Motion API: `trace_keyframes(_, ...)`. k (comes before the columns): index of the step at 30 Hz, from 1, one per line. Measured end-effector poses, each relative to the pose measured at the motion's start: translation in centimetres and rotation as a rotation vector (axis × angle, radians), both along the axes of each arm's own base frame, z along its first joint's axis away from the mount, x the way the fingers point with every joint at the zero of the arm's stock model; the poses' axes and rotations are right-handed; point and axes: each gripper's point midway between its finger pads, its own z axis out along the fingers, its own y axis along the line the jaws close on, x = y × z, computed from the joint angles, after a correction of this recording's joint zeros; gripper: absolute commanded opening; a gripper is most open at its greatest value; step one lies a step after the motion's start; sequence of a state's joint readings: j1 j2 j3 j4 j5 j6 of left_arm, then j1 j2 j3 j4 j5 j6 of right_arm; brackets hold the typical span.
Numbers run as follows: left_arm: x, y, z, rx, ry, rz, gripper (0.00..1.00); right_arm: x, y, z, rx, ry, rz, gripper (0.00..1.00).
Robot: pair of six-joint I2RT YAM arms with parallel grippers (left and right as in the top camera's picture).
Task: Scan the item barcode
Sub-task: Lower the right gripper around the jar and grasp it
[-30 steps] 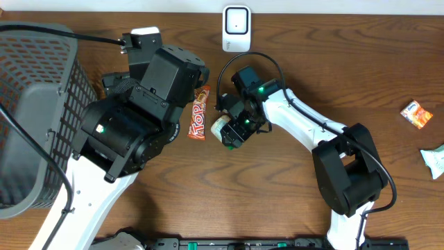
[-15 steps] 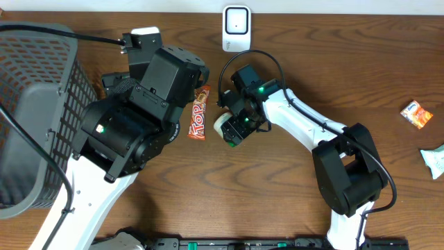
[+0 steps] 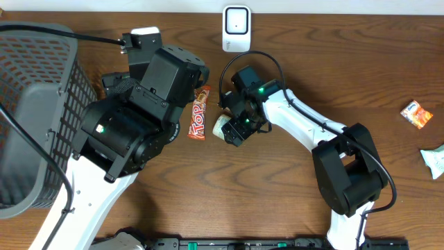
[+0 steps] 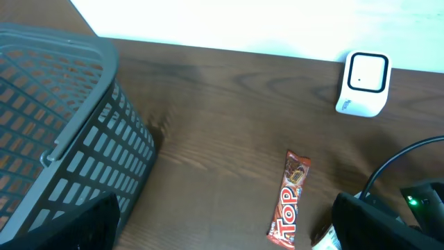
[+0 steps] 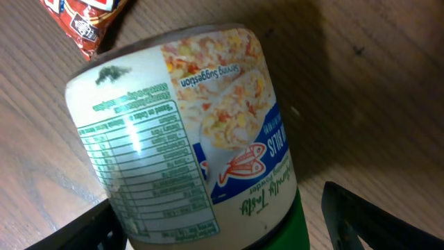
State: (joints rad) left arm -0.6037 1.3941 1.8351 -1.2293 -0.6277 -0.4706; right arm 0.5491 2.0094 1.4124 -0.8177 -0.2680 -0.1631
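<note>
Widening its jaws, the right gripper loosens off the tub lying beside the candy bar, seemingly unscanned; the left gripper hangs wide open, empty.

1. Overhead view: even, moderate light from above. The grain of the brown worktop reads clearly, soft shadows sit close under the arms, and focus is sharp throughout.
2. Left wrist view: the strip beyond the worktop's far edge is blown out to flat white. The basket throws a soft shadow onto the wood at its right. The fingers of the left end effector are dark and underexposed.
3. Right wrist view: dim and very close. The jar has a pale sheen on its label, with deep shadow at its right.
</note>
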Motion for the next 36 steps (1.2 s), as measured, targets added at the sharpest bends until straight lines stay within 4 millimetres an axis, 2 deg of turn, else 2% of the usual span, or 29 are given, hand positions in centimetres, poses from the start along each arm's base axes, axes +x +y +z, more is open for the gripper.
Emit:
trace_keyframes(7,0.0,0.0,0.0,0.000,0.000,0.000,0.98,-0.1,0.0,0.0,-0.001,-0.003,0.019,0.64)
trace_keyframes(13,0.0,0.0,0.0,0.000,0.000,0.000,0.98,-0.3,-0.2,-0.1,-0.010,0.006,0.020,0.63)
trace_keyframes(24,0.0,0.0,0.0,0.000,0.000,0.000,0.98,-2.4,-1.3,-0.2,-0.054,0.113,-0.026,0.61)
trace_keyframes(28,0.0,0.0,0.0,0.000,0.000,0.000,0.98,-3.7,-1.6,0.8,-0.066,0.193,-0.052,0.60)
trace_keyframes(32,0.0,0.0,0.0,0.000,0.000,0.000,0.98,-3.4,-0.9,3.3,-0.038,0.228,-0.097,0.60)
trace_keyframes(36,0.0,0.0,0.0,0.000,0.000,0.000,0.98,-3.5,-1.0,5.1,-0.036,0.269,-0.141,0.59)
